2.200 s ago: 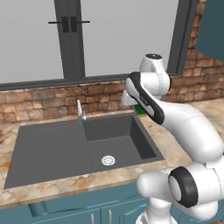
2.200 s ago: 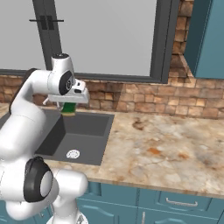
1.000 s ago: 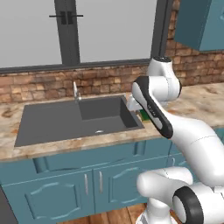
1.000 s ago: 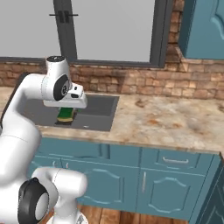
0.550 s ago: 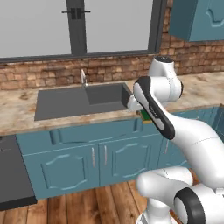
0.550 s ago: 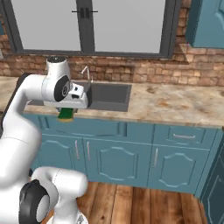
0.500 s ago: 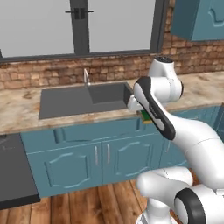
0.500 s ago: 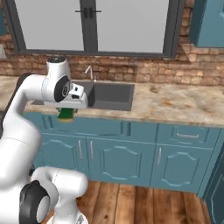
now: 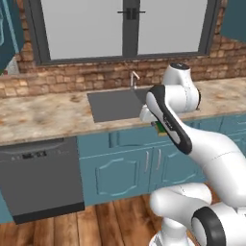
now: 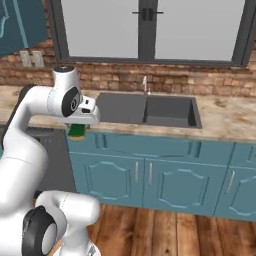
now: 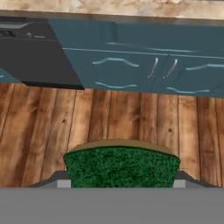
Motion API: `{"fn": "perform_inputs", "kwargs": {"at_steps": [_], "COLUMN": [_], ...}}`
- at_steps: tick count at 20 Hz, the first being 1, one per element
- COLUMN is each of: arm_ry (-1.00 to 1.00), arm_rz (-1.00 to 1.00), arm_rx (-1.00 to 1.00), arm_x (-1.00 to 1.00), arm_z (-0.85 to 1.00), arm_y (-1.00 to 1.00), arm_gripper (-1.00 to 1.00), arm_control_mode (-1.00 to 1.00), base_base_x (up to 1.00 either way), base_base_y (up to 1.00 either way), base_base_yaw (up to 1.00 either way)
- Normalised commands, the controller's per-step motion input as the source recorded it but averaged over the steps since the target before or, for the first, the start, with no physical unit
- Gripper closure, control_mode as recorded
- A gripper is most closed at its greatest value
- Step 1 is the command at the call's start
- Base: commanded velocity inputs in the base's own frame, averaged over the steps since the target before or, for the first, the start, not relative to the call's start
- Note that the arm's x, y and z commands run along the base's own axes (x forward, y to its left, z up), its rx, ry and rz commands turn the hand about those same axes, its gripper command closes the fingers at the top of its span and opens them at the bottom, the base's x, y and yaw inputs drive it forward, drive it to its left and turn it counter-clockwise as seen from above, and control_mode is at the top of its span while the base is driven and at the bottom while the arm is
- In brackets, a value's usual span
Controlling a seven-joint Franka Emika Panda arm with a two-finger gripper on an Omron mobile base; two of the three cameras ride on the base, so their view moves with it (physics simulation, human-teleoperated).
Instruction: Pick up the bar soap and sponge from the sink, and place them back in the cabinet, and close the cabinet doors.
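My tool (image 11: 121,183) grips the sponge (image 11: 122,167), its green face coarse and matt. Below me the floor (image 11: 131,122) is grained wood planks; the tabletop (image 10: 225,120) looks like mottled polished stone, and the sink (image 10: 145,111) matt dark grey.

The sponge (image 11: 122,168) is held between the finger tips of the gripper (image 11: 121,183), its dark green face turned to the camera and a thin yellow edge seen along its top. Beyond the claw, a wooden plank floor (image 11: 109,118) is seen. Further ahead, teal cupboard fronts (image 11: 144,61) with 2 small silver handles are set beside a dark dishwasher (image 11: 33,52), under a speckled stone counter (image 11: 113,6).
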Motion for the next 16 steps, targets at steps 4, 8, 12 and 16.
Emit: {"fn": "perform_inputs", "kwargs": {"at_steps": [4,8,12,16], "arm_ry": [0.0,0.0,0.0,0.0], "arm_rz": [0.0,0.0,0.0,0.0], "arm_rx": [0.0,0.0,0.0,0.0], "arm_x": [0.0,0.0,0.0,0.0], "arm_z": [0.0,0.0,0.0,0.0], "arm_y": [0.0,0.0,0.0,0.0], "arm_gripper": [1.0,1.0,1.0,1.0], "arm_control_mode": [1.0,1.0,1.0,1.0], "base_base_x": [-0.01,0.02,0.13,0.25], "base_base_y": [1.0,1.0,0.92,0.72], "base_base_yaw": [0.0,0.0,-0.01,0.0]}}
